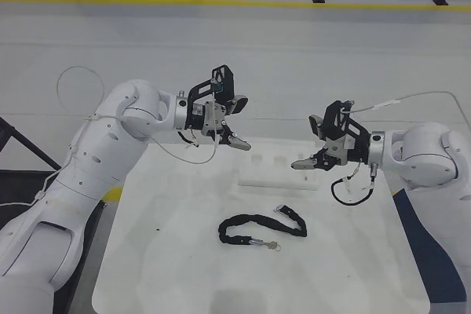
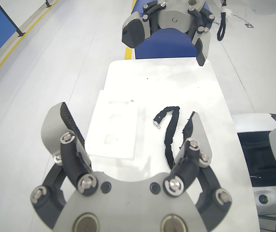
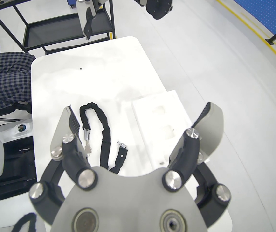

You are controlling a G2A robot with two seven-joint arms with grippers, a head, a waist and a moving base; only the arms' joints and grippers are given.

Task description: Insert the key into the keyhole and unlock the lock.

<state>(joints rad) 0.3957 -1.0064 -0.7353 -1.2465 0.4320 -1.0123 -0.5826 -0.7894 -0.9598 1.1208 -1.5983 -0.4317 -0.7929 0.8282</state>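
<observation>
L gripper (image 1: 240, 144) & R gripper (image 1: 301, 165) hung above table (image 1: 173, 267), fingers apart, empty; chain lock (image 1: 261, 227) lay flat betw. them; key (image 1: 272, 246) at its cylinder end, long axis approx. across table, bow twd R side; R gripper prob. nearer.

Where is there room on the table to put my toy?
Bare: the near strip of the table, between chain and near edge, and its left side beside the chain. Crowded: the far side, where left gripper and right gripper hang by the tray.
</observation>
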